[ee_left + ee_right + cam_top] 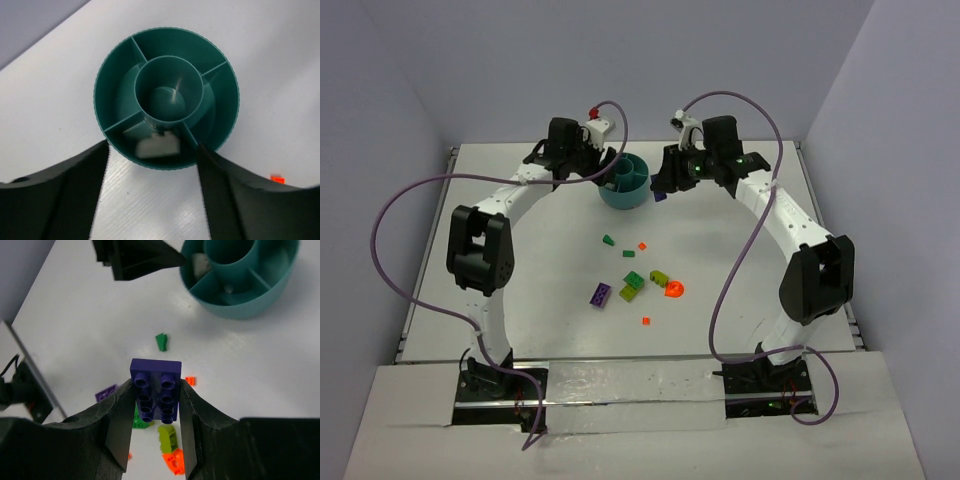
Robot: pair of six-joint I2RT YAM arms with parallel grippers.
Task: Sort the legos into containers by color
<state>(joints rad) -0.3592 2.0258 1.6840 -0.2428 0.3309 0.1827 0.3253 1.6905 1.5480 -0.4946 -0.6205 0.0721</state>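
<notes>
OK, from overhead: the teal bowl (625, 182) sits far-centre on the counter (550, 300), both arms bent in on it. Left pincer (603, 165) hangs at its left rim. Right pincer (663, 188) is just beside its right rim w/ a purple brick (660, 196). Loose legos (630, 285) (green, lime, orange, purple) lie scattered mid-counter, well apart from the bowl.

Left wrist cam: pincer spread wide, nothing betw. the fingers (60, 195), looking straight down on the bowl. A pale blurred bit (157, 145) is in or over the nearest wedge; colour I can't tell.

Right wrist cam: pincer pinching the purple brick by its long sides, studs facing the cam, front end sticking out past the tips. Bowl is up ahead to the right, not yet under it.

To my eye the step is dropping that brick in. To do it well: carry it over a wedge w/o other colours, clear rim & hub, get low, then open. Mind the left arm crowding the same bowl.
</notes>
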